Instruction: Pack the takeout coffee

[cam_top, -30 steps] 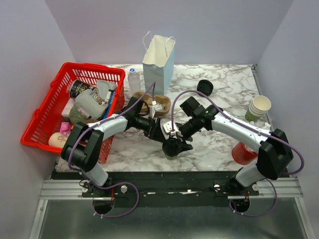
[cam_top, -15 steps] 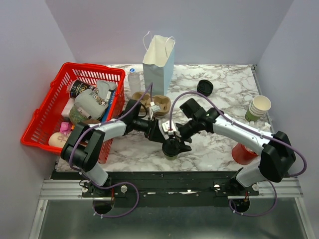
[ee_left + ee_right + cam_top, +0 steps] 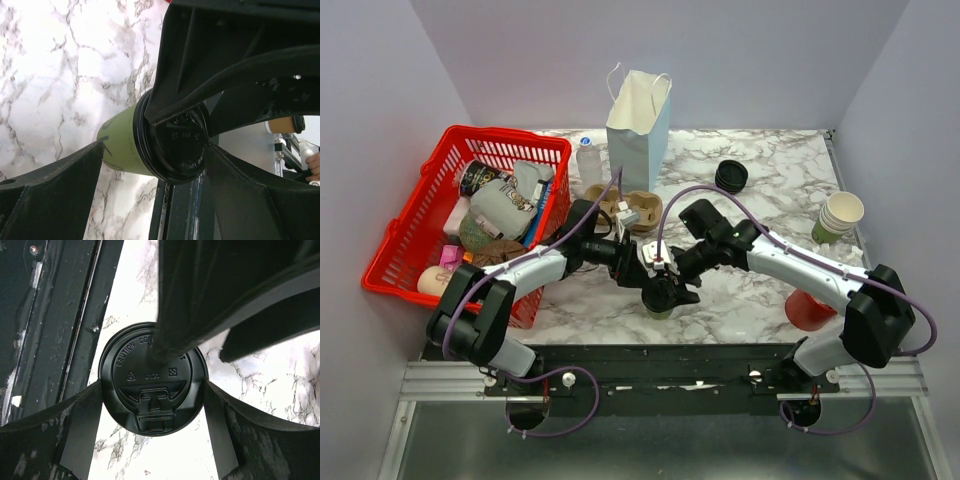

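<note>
- Coffee cup (image 3: 663,299): green, black lid (image 3: 150,390) on, upright on marble table (image 3: 760,290), lower centre of overhead view, near front edge.
- Right gripper (image 3: 152,387): over cup, fingers (image 3: 80,425) pressed on opposite sides of lid rim, clamped on coffee cup.
- Left gripper (image 3: 156,145): jaws spread, one tip at green wall, other at lid rim; cannot tell whether gripping or just beside.
- Both arms meet at cup.
- White paper bag (image 3: 638,125): open, upright, upper centre, well apart from cup.
- Red basket (image 3: 410,230): left side.
</note>
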You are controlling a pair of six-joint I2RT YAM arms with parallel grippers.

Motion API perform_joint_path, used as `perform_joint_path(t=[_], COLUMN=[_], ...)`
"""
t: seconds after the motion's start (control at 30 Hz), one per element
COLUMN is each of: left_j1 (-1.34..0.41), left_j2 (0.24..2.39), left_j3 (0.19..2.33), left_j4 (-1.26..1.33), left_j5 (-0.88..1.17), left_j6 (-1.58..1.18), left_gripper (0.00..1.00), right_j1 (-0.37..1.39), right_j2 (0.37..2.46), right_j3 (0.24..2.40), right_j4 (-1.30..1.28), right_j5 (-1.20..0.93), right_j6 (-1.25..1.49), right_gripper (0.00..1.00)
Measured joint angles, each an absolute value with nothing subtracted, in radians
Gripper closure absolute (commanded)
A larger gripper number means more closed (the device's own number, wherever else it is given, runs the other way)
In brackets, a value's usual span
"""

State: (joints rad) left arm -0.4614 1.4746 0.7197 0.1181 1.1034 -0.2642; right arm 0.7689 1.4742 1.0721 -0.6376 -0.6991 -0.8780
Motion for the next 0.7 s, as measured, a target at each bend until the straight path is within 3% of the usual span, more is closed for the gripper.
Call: perform_joint_path(t=[0.5,0.7], left_j1=[-0.505,-0.532], left_j2=[1.505,1.488], left_j3=[0.729,0.644], left_j4=[-0.031,0.146], left_j5=[1.080,1.065], left_j6=[-0.127,-0.234], left_gripper=[0.12,0.12], right_j1=[0.772,0.776], right_j2=[1.487,1.484], right_j3=[1.073,1.069], right_j4=[-0.625,-0.619], right_j5=[-0.693,-0.678], right_j6=[-0.856,-0.841], right_gripper=[0.21,0.23])
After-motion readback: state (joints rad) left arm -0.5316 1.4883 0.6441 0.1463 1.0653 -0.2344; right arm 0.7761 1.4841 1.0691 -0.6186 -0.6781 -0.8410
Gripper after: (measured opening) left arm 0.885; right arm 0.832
